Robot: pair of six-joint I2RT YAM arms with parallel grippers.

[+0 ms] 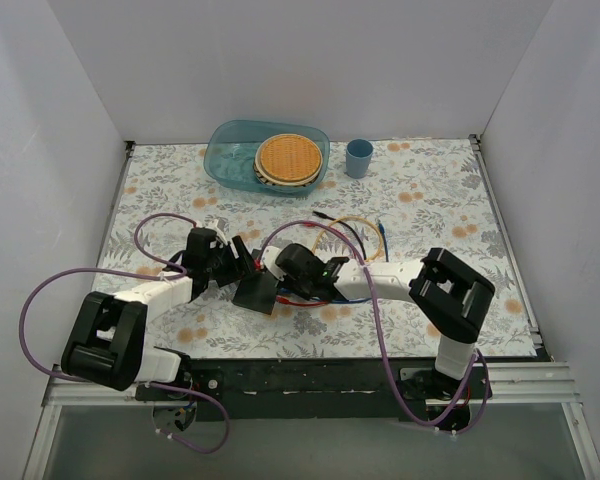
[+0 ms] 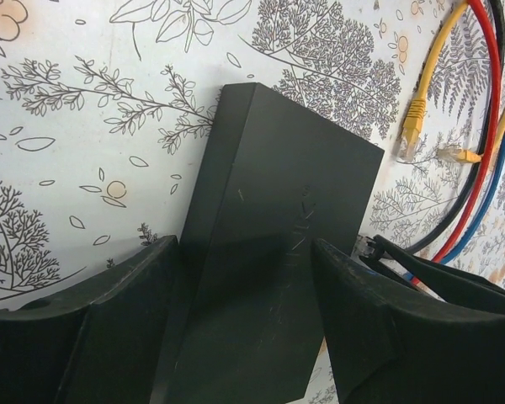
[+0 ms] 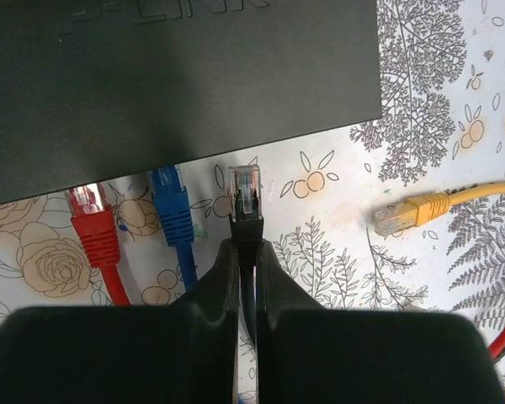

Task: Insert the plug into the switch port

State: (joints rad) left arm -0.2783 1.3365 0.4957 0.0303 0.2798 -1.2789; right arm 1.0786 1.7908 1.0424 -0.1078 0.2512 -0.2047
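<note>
The switch (image 2: 269,244) lies flat on the flowered worktop (image 1: 430,200), just in front of the two arms' bases and between the two tools.

The left tool (image 2: 246,248) is clenched on the switch. In the left wrist view one finger presses the switch's left long edge, the other sits at its right edge, and the box runs up between them at a slight tilt.

The right tool (image 3: 246,248) is pinched on the plug (image 3: 245,194), a black one with a clear tip. Its fingers meet around the plug's boot just behind the tip. The plug points straight at the switch's near long edge, and its tip sits just short of that edge. The ports are hidden under the edge, so I cannot tell whether the tip touches one.

To the plug's left along the same edge is a blue plug (image 3: 170,206), whose tip is tucked under the switch's edge. Beyond it is a red plug (image 3: 91,210) with its clear tip right at the edge. A yellow plug (image 3: 408,215) lies loose on the worktop, well to the right of the switch's corner.

Coloured cables (image 1: 352,228) curl behind the switch. Far behind it by the back wall is a blue tub (image 1: 230,160) holding a round woven disc (image 1: 288,158), with a blue cup (image 1: 358,157) just to its right.
</note>
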